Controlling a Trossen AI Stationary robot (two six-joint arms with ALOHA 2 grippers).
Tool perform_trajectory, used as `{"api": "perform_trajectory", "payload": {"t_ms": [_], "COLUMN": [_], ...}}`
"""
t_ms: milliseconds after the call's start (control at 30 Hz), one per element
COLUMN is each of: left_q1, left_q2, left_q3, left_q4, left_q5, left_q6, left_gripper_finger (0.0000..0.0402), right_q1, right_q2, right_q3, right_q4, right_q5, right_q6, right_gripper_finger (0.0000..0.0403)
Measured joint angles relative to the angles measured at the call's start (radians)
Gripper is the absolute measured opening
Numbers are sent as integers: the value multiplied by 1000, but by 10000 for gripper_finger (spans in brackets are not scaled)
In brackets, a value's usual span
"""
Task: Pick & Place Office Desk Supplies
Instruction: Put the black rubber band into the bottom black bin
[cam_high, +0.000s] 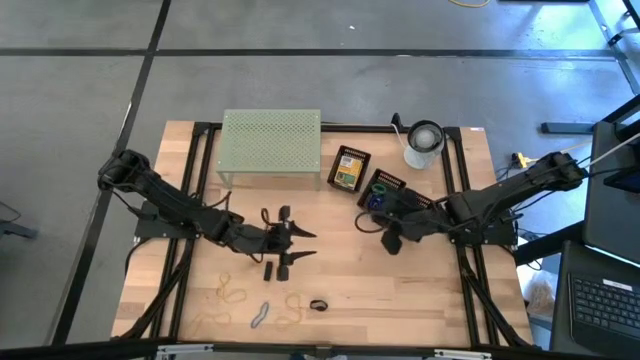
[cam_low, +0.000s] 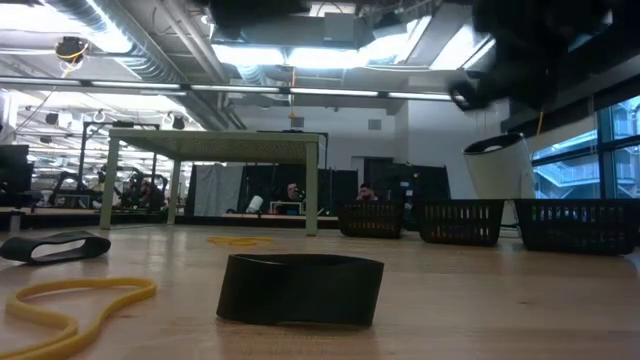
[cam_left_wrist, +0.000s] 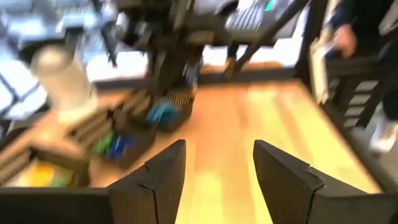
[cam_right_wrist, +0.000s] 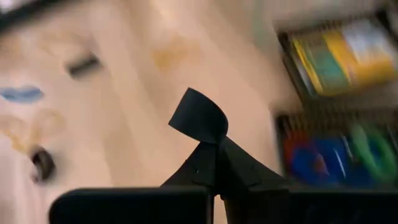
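Our left gripper (cam_high: 303, 243) spreads its fingers (cam_left_wrist: 165, 177) apart over bare table (cam_high: 420, 290). Our right gripper (cam_right_wrist: 214, 152) pinches a black band (cam_right_wrist: 198, 116) near the trays (cam_high: 383, 190).

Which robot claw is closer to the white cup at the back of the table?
The right claw. It sits just in front of the white cup, near the trays; the left claw is farther, mid-table.

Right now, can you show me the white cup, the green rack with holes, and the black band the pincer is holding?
white cup (cam_high: 424, 143): high view, on its rim.
green perforated rack (cam_high: 271, 140): high view, middle of its top.
black band (cam_right_wrist: 198, 116): right wrist view, on the curled loop above the right pincer's shut tips.
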Motion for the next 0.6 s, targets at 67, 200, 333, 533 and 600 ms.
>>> {"api": "perform_trajectory", "payload": {"t_ms": [67,200,333,533,600], "left_q1": [0,0,0,31,41], "left_q2": [0,0,0,0,1], "left_q3": [0,0,0,0,0], "left_q4": [-93,-233,-329,-531,-611], "left_q5": [-38,-127,-145,40,92], "left_q6": [-67,-165,-280,-519,-584], "left_gripper_finger": [183,183,183,192,197], "right_q1": [0,0,0,-1,-1], "right_q2": [-3,10,33,72,87], "right_q3": [0,0,0,0,0], "right_q4": [-141,-346,-428,-445,-455], "right_q5": [-34,-79,-92,-168,-187], "right_q6": [111,294,391,418,418], "right_gripper_finger": [8,9,9,10,10]}}
